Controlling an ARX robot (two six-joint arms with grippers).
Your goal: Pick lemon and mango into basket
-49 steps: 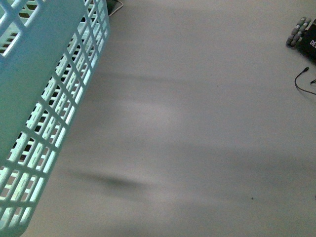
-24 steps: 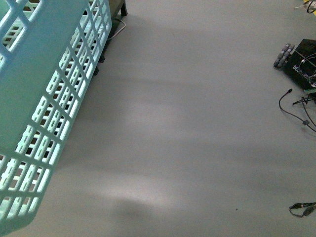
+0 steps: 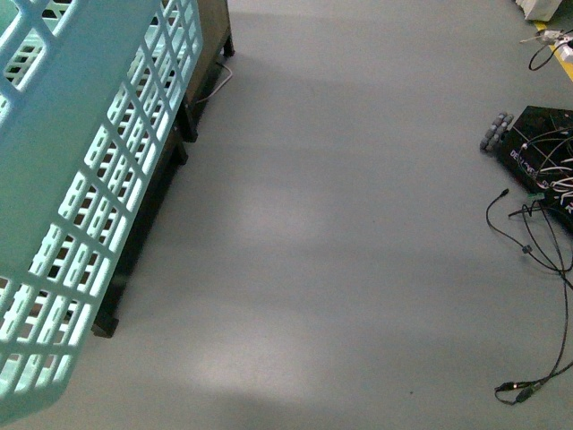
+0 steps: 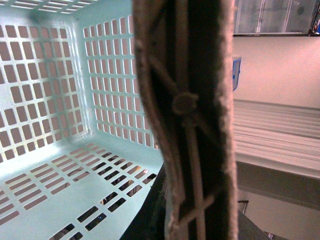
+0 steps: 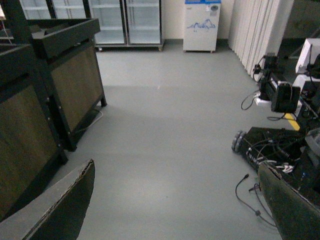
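While holding basket point(image 3: 81, 179) up at near left, keep handle point(image 4: 185, 125) level; left gripper in view, gripping basket, cannot tell by which part; right gripper point(image 5: 175, 220) spread, empty; lemon, mango nowhere in view; scan crates point(image 5: 70, 85) at left first

A smooth grey floor point(image 3: 358, 224) lies in soft pale bands of light, with black cables point(image 3: 526, 247) trailing over it beside a low wheeled base point(image 3: 537, 143). Dark-framed stands point(image 5: 75, 85) with brown panels line one side. By the far wall stand glass-door fridges point(image 5: 125, 22), a white cabinet point(image 5: 201, 25) and pale blinds point(image 5: 255, 30).
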